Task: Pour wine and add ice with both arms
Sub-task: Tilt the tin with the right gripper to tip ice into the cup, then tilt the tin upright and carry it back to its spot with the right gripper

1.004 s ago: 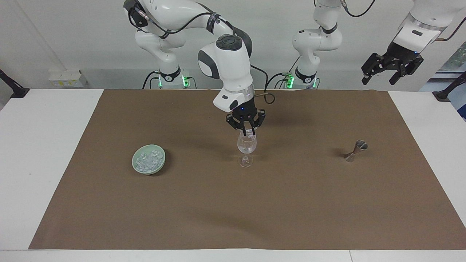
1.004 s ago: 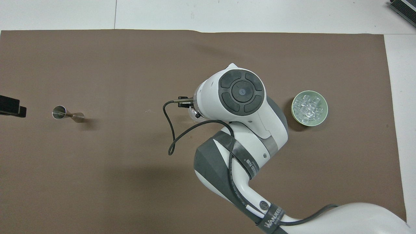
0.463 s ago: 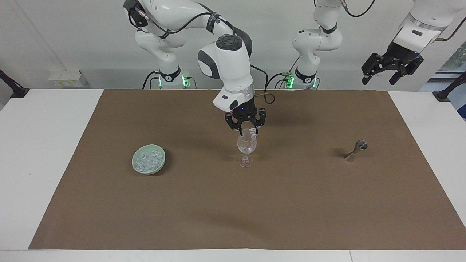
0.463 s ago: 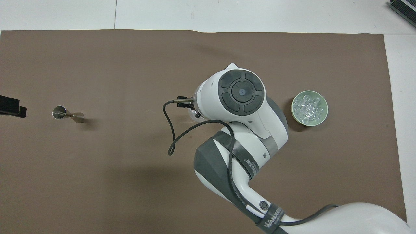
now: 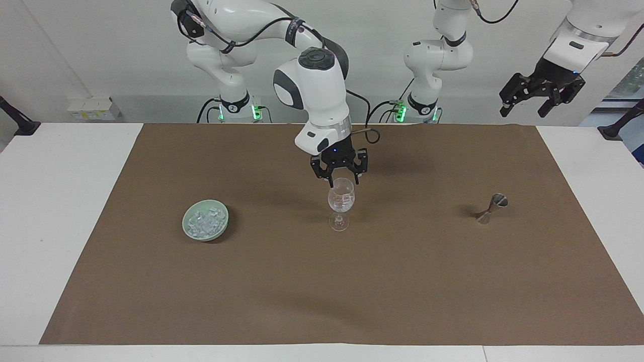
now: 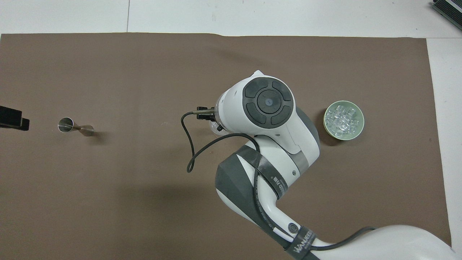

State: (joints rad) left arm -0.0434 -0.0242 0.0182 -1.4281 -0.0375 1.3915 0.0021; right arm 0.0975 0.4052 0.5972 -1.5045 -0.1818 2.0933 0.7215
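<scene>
A clear stemmed glass (image 5: 341, 201) stands upright mid-mat, and a whitish glinting chunk lies in it. Just above its rim hangs my right gripper (image 5: 340, 177), fingers spread and holding nothing. From overhead the right arm's wrist covers the gripper, and only an edge of the glass (image 6: 216, 128) shows. More ice (image 5: 204, 222) fills a pale green bowl (image 5: 187, 216) toward the right arm's end of the table, also seen overhead as the bowl (image 6: 326, 121). My left gripper (image 5: 523, 111) waits open, high over the left arm's end. No wine is in view.
A small metal jigger (image 5: 492, 207) stands on the brown mat (image 5: 322, 291) toward the left arm's end, visible overhead too as the jigger (image 6: 74, 126). A black cable (image 6: 189, 144) loops from the right wrist above the mat. White table borders the mat.
My right gripper was shut on an ice chunk in the glass's mouth. It has opened and let the chunk drop into the glass. The left arm has not moved.
</scene>
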